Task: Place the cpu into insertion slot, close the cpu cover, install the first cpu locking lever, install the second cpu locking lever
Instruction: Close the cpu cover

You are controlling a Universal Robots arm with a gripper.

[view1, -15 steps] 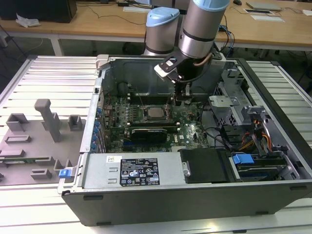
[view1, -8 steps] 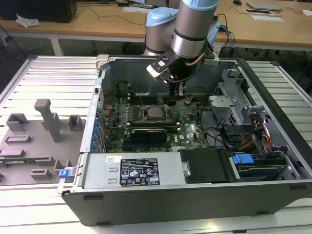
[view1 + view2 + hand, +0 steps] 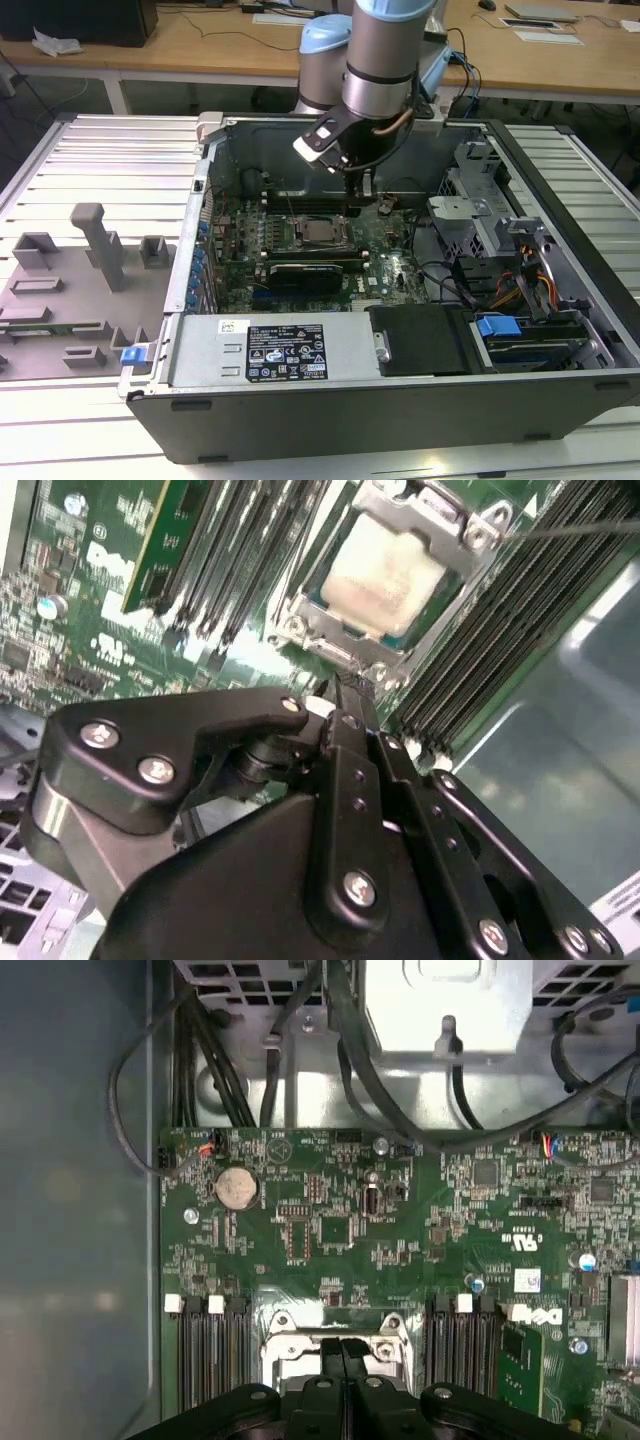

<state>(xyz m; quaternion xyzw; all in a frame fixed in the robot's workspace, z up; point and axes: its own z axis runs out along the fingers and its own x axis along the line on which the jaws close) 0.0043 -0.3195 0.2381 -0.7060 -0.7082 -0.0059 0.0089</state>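
The gripper (image 3: 340, 690), closed and empty, is hovering at the edge of the cpu cover (image 3: 430, 510); a sideways slip could scratch the motherboard (image 3: 330, 1230).

Probably a lab — slotted metal bench (image 3: 110, 150), open computer case (image 3: 400, 420), desks (image 3: 200, 45)

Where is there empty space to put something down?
The bare slatted table between the grey fixture tray and the wooden desk, and its strip at the exterior view's right of the computer case. Inside the case is crowded: cables, circuit board, gripper by the cpu.
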